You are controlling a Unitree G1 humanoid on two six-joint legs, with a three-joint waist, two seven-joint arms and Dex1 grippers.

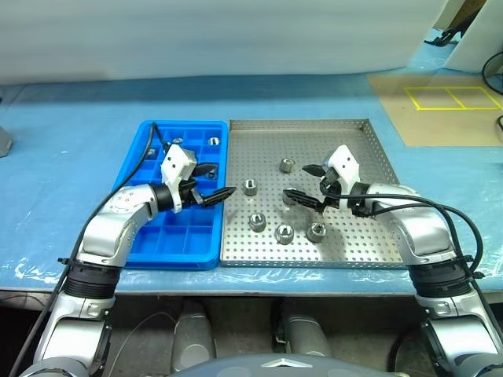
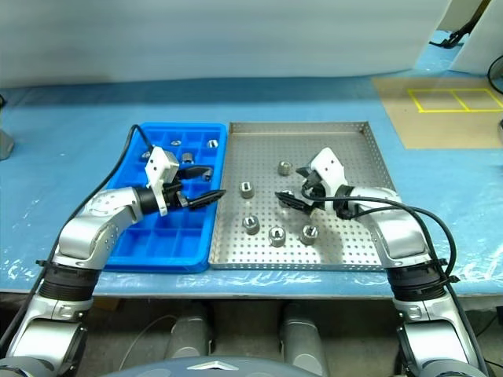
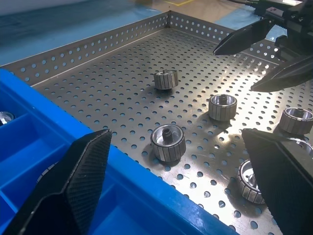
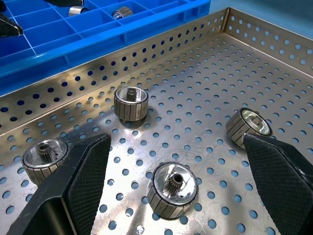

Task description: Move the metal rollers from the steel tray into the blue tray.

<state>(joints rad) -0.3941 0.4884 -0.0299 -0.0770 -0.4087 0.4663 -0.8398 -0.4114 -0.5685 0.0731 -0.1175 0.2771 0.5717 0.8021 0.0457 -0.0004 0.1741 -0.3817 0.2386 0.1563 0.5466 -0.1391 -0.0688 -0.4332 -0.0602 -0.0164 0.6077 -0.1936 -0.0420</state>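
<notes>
Rollers (image 1: 284, 232), shiny, round and ridged, sat on the holey steel tray (image 1: 354, 236); some lay in the blue plastic tray (image 1: 196, 251). Left gripper (image 1: 214, 182) and right gripper (image 1: 301, 182) were spread wide, empty.

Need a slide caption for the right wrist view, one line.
Open right claw hovers over four metal rollers on the steel tray, blue tray beyond.

The table (image 1: 71, 165) was covered in a light blue sheet (wrinkled and glossy along the near edge). Behind it stood a pale grey wall (image 1: 220, 35). At the far right lay a tan board (image 1: 440, 110) marked with yellow rectangles (image 1: 452, 97).
</notes>
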